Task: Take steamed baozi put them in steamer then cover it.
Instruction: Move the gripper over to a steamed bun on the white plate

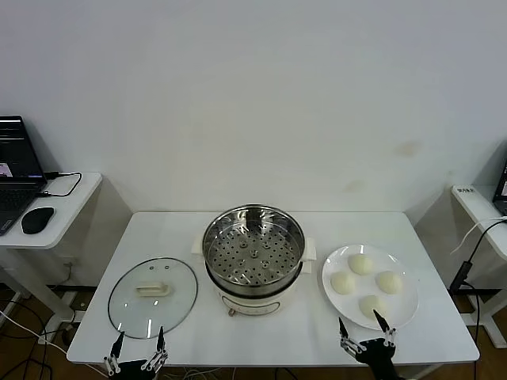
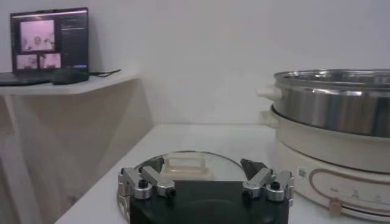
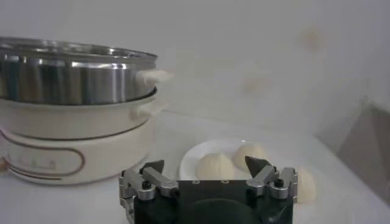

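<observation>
The steamer point(image 1: 253, 245), a shiny perforated basket on a cream pot base, stands mid-table with nothing in it. The cover point(image 1: 152, 294), a glass lid with a cream handle, lies flat to its left. Several steamed baozi point(image 1: 360, 264) rest on a white plate point(image 1: 405, 302) to its right. My left gripper point(image 1: 139, 342) hovers open at the table's front edge, just before the cover point(image 2: 189, 163). My right gripper point(image 1: 364, 328) is open at the front edge before the plate, with a baozi point(image 3: 214, 165) beyond its fingers. Both hold nothing.
A side desk at the left carries a laptop point(image 1: 16, 170) and a mouse point(image 1: 37, 219). Another small table point(image 1: 479, 202) with cables stands at the right. The white wall runs behind the table.
</observation>
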### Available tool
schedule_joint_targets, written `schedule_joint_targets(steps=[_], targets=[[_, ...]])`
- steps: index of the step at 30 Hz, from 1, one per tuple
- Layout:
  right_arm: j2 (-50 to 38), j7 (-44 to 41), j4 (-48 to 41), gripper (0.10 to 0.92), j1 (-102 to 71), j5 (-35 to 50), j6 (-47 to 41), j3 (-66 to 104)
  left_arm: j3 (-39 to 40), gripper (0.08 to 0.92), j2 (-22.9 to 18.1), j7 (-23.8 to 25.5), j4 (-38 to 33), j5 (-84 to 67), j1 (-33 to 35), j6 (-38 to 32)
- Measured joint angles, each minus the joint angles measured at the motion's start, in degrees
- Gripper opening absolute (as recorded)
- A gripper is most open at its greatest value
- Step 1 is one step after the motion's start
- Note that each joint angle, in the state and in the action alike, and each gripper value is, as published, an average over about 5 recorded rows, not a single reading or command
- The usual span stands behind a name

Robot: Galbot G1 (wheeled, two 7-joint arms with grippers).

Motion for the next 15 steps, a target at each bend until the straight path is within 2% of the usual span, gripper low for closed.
schedule_joint_targets(steps=[8, 15], targets=[[-8.5, -4.5, -1.9, 0.823, 5.1, -11.3, -2.1, 4.6, -1.0, 0.823, 0.6, 0.5, -1.3, 2.7, -1.4, 2.4], [-19.3, -12.1, -6.1, 0.823, 12.5, -17.3, -5.1, 4.4, -1.2, 0.823, 0.7, 0.0, -2.1, 5.4, -3.0, 5.2]])
